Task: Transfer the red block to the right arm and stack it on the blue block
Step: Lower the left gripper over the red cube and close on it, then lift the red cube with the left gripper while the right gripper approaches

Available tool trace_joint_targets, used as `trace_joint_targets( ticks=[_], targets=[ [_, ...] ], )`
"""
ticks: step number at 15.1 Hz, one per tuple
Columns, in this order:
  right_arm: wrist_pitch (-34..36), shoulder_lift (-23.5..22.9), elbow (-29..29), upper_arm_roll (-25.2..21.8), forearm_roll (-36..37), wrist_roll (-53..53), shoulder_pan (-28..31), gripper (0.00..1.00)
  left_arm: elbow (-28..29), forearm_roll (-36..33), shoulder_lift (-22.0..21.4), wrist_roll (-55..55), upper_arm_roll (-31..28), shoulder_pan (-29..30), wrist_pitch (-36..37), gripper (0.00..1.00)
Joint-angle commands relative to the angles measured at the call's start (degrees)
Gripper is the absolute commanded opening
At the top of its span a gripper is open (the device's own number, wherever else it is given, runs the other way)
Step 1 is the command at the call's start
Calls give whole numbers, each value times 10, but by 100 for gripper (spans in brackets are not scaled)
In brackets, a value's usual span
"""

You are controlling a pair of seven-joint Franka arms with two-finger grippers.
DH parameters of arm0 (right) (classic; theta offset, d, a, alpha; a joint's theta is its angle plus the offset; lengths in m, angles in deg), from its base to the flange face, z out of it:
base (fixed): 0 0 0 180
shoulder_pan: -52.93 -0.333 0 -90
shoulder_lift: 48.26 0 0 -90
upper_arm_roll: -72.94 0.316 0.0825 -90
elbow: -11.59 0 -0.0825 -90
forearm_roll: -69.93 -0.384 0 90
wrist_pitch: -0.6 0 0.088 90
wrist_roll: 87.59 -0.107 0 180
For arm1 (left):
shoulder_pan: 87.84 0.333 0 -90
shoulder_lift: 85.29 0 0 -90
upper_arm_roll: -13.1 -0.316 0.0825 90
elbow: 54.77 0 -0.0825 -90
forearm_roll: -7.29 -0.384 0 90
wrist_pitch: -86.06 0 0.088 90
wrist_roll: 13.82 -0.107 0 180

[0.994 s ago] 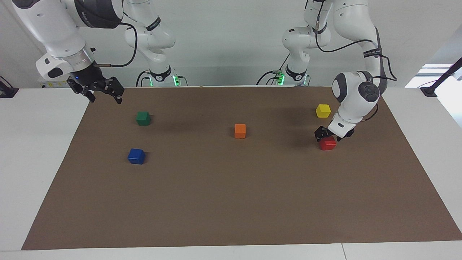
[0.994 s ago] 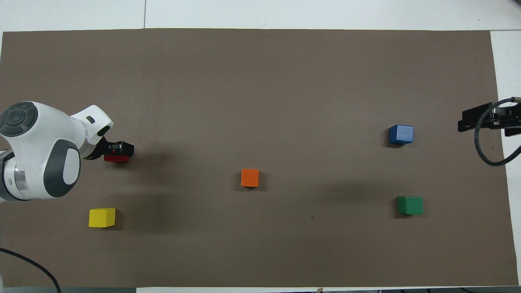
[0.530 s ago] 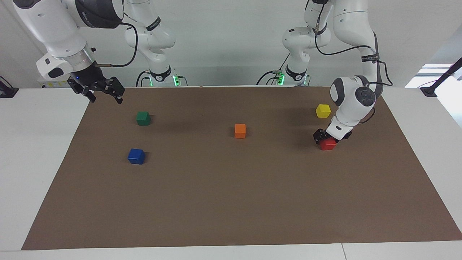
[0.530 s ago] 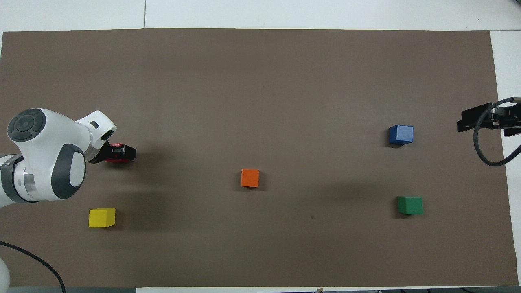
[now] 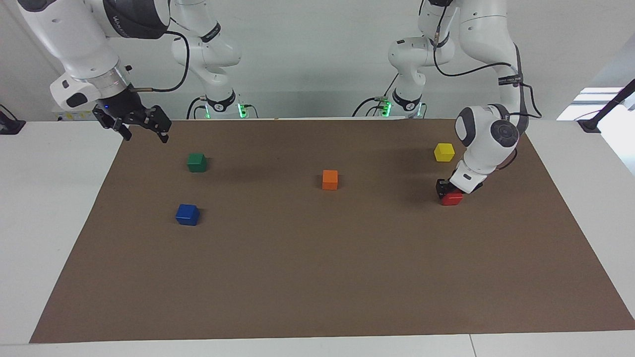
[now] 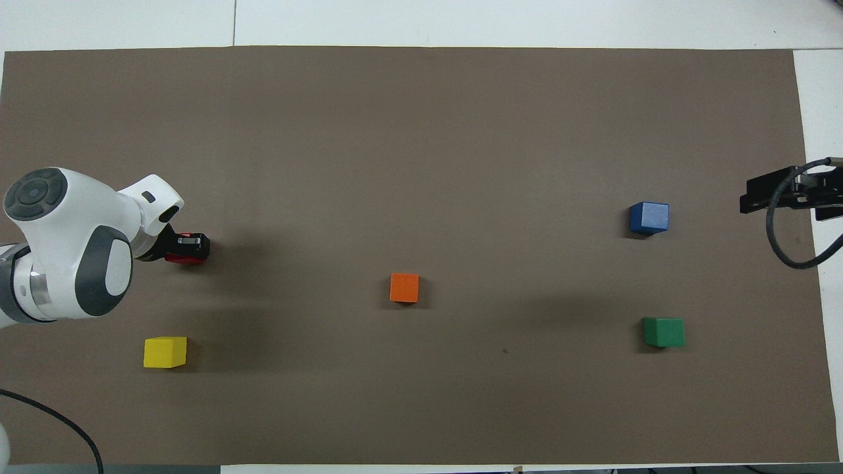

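- The small bright red cube (image 5: 452, 199) sits on the brown paper-covered tabletop (image 5: 317, 277) at the left arm's end, farther from the robots than the small yellow cube (image 5: 444, 151) and well apart from the small orange cube (image 5: 330, 179) at the middle.
- The left arm's black two-finger gripper (image 5: 448, 189) is down on this red cube, its jaws set on either side of the cube's upper part; in the overhead view only a sliver of red (image 6: 179, 257) shows around the black fingers (image 6: 191, 242). They look drawn in against the cube, so I judge it gripped, though it rests on the tabletop and is not yet lifted.
- The relation the coming move turns on: the small deep blue cube (image 5: 187, 214) lies at the right arm's end, with the whole middle of the tabletop between it and the red one. The left arm is the one at the red cube; the right arm is by far the nearer to the blue.
- The right arm's black gripper with the blue light (image 5: 140, 124) waits in the air over the tabletop's edge at its own end, beside the small deep blue cube (image 5: 196, 162); its fingers are spread and hold nothing.
- So the red cube should likely be lifted and carried toward the middle, over the orange cube's area, where the right gripper can meet it.
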Motion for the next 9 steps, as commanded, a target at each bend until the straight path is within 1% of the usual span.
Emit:
trace_joint_targets(
  ticks=[1,4,5,7,9],
  targets=[
    [-1,11,11,5,-9,11,7,100,-64,51,-5,64,1,8,89,0],
    [-12,7,12,5,-20,16,7,100,-123,73,-10,146,6,0,162,0],
    [-17,4,12,5,-32,28,8,100,-139,103,-11,189,8,-2,179,0],
    [-20,-8,12,5,-81,50,14,100,-150,164,-22,277,15,-16,187,0],
    [-22,-16,24,5,-171,75,33,100,-151,190,-37,358,30,-31,183,0]
  ],
)
